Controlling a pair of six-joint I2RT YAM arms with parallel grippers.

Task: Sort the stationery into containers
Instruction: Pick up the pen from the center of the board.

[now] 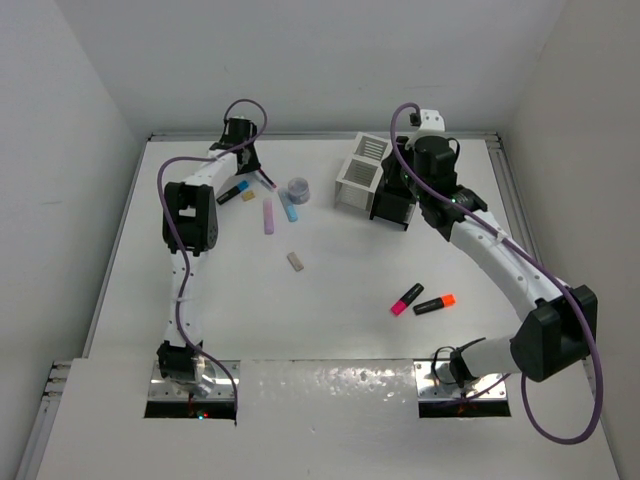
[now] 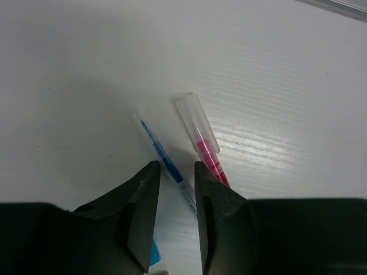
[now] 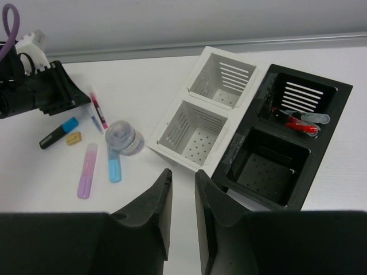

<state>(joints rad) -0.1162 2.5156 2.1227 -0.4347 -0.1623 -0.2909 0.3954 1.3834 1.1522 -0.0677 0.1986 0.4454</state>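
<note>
My left gripper [image 2: 176,166] is open and low over the table, its jaws either side of a thin blue pen [image 2: 163,157]. A pink-red pen [image 2: 204,144] with a clear cap lies just right of it. In the top view this gripper [image 1: 260,172] is at the back left. My right gripper [image 3: 183,172] is open and empty, held above the near edge of the white container [image 3: 212,109] and the black container [image 3: 287,137]. A red pen [image 3: 298,125] lies in the black container's far compartment. In the top view the right gripper [image 1: 400,180] is over the bins.
A pink stick [image 1: 268,215], a blue stick [image 1: 288,207], a greyish round piece [image 1: 297,188] and a blue-ended black highlighter [image 1: 232,192] lie near the left gripper. A beige eraser [image 1: 295,261] lies mid-table. Pink [image 1: 406,299] and orange [image 1: 434,304] highlighters lie front right.
</note>
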